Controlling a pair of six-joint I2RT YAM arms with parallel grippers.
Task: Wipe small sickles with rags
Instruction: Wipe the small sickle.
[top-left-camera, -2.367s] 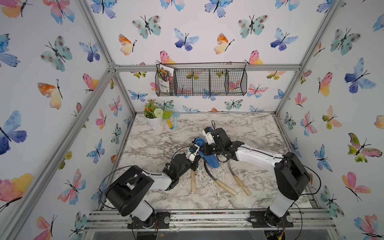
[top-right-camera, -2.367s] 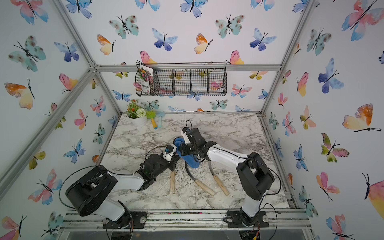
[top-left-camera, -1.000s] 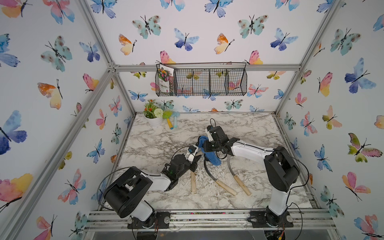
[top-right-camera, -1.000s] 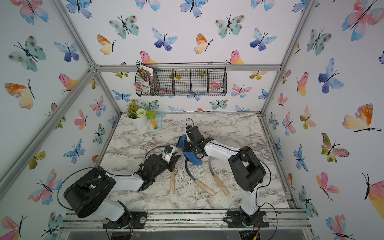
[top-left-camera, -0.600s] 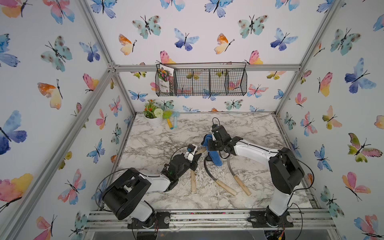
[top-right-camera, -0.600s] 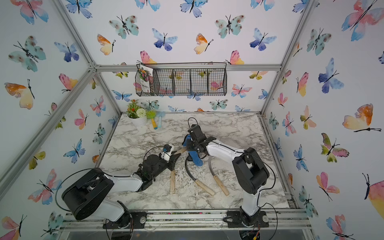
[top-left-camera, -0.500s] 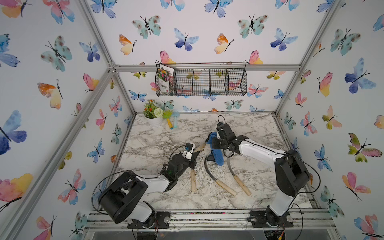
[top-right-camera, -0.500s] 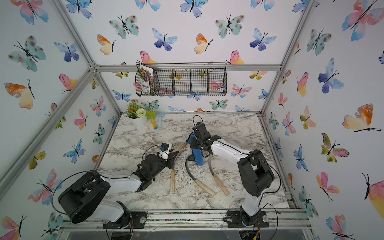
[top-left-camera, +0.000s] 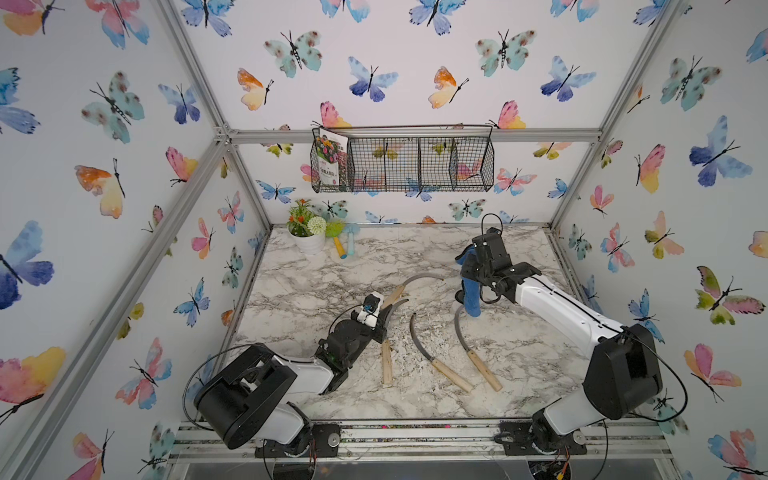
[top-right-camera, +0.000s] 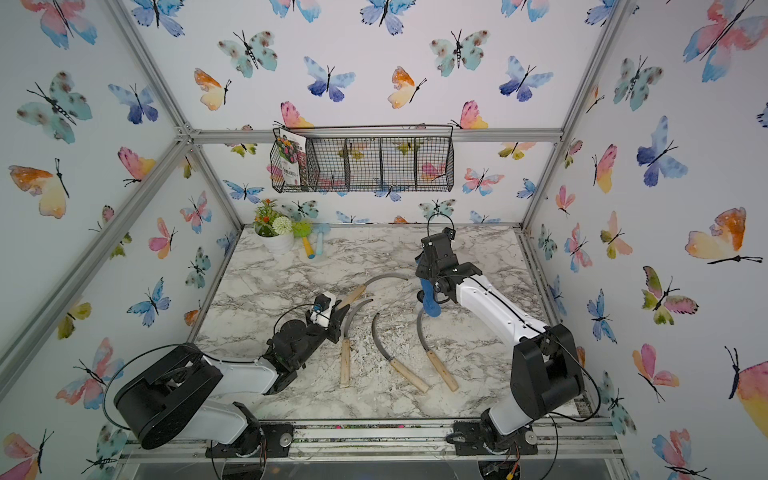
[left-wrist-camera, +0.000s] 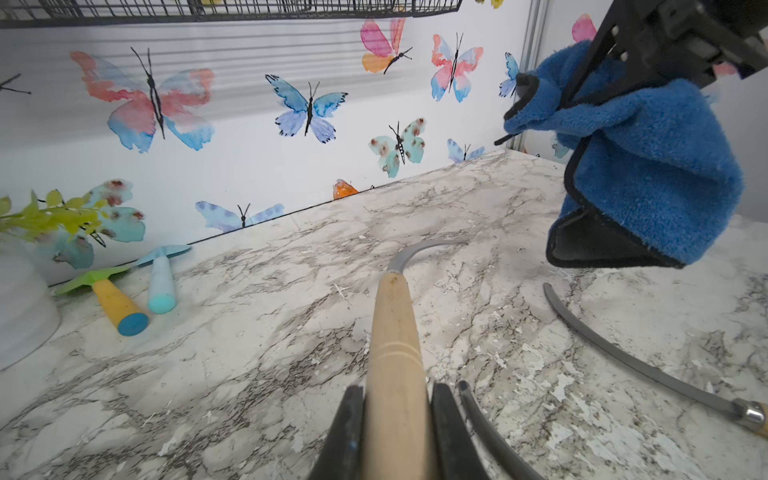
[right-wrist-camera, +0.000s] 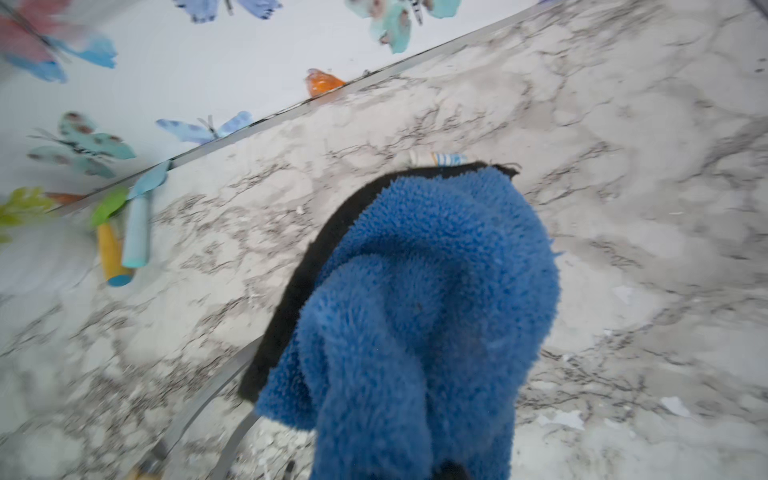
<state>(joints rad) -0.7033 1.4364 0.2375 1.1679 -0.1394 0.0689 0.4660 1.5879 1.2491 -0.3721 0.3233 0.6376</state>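
Note:
My left gripper (top-left-camera: 383, 308) (left-wrist-camera: 395, 397) is shut on the pale wooden handle of one small sickle (top-left-camera: 409, 283) (left-wrist-camera: 394, 328). Its grey blade curves away toward the back right, low over the marble. Three more small sickles lie side by side in front: one (top-left-camera: 387, 361), one (top-left-camera: 419, 345) and one (top-left-camera: 465, 340). My right gripper (top-left-camera: 466, 286) is shut on the blue rag (top-left-camera: 471, 300) (right-wrist-camera: 415, 311). The rag (left-wrist-camera: 648, 174) hangs off the table just above the blade tip of the rightmost sickle and hides the jaws in the right wrist view.
A white flower pot (top-left-camera: 311, 244) stands at the back left, with a yellow-handled toy tool (top-left-camera: 339, 249) and a light-blue one (top-left-camera: 351, 245) beside it. A wire basket (top-left-camera: 415, 166) hangs on the back wall. White flakes litter the marble table (top-left-camera: 519, 361).
My right gripper has carried the rag off the held sickle's blade, to the right and a little back. The left gripper has kept its hold and barely moved.

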